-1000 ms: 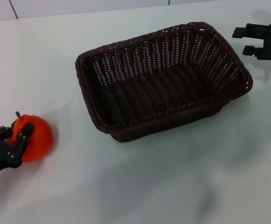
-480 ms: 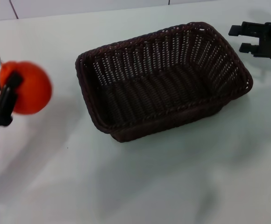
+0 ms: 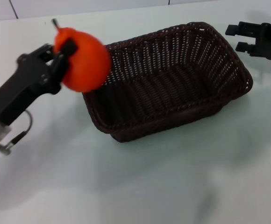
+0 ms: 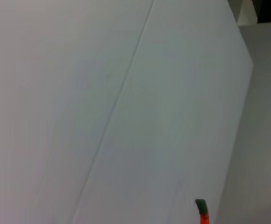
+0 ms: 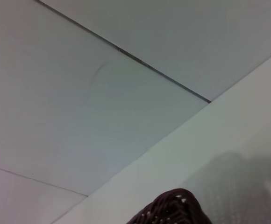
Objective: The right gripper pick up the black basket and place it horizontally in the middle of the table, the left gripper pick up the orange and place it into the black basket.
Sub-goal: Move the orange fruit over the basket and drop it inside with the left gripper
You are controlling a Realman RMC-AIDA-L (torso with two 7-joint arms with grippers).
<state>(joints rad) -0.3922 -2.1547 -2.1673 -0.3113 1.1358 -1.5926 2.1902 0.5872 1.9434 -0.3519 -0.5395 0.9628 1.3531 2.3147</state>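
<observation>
My left gripper (image 3: 63, 58) is shut on the orange (image 3: 82, 60) and holds it in the air just over the left rim of the black basket (image 3: 166, 79). The orange's stem points up and left; its tip shows in the left wrist view (image 4: 202, 211). The basket lies lengthwise in the middle of the white table (image 3: 149, 177), open side up and empty. My right gripper (image 3: 238, 38) is open and empty above the table beyond the basket's right end. A corner of the basket rim shows in the right wrist view (image 5: 170, 210).
The white wall with thin seams (image 5: 121, 51) rises behind the table's far edge (image 3: 89, 14). Bare tabletop lies in front of and to the left of the basket.
My left gripper has lifted the orange off the table at the left and carried it up and right to the basket's left rim. My right gripper has drifted slightly left.
</observation>
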